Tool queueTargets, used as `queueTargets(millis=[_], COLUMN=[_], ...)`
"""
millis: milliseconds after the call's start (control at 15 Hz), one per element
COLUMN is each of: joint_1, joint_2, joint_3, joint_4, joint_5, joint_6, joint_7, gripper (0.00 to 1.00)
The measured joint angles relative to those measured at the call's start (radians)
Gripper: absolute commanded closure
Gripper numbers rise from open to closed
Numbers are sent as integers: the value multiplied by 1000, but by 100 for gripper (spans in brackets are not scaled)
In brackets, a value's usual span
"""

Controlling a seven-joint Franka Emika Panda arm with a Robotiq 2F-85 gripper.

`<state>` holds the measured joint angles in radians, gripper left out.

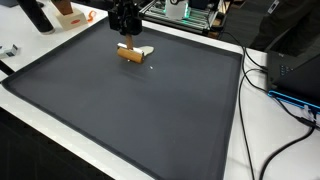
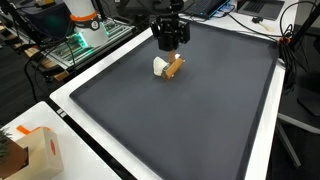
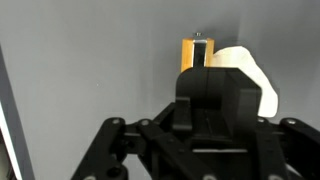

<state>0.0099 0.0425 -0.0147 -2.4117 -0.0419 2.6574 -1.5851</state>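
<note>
A white table (image 1: 238, 150) carries a large dark grey mat (image 1: 130, 110) with a low raised rim. The mat covers most of the top and leaves a white margin, wide on one side. In both exterior views a short tan cylinder (image 1: 129, 54) held in the gripper and a rounded white piece (image 1: 144, 51) on the mat are side by side near one edge, seemingly touching.

Wrist view: gripper (image 3: 202, 62) body covers near ends of orange block (image 3: 187, 55) and white piece (image 3: 255, 80); jaw gap unreadable. White speck (image 1: 151, 68) on mat (image 1: 120, 110): too small to identify.
</note>
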Motion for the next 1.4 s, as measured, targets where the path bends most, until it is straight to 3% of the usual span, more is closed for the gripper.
queueTargets(millis=[600,867,1400], joint_1=[-1,2,18], joint_2=[-61,-120,-247], joint_3=[2,1,-16], joint_4=[0,0,26], joint_5=[54,143,368], joint_6=[7,-11,-297], joint_7=[11,10,116], gripper=[79,79,79])
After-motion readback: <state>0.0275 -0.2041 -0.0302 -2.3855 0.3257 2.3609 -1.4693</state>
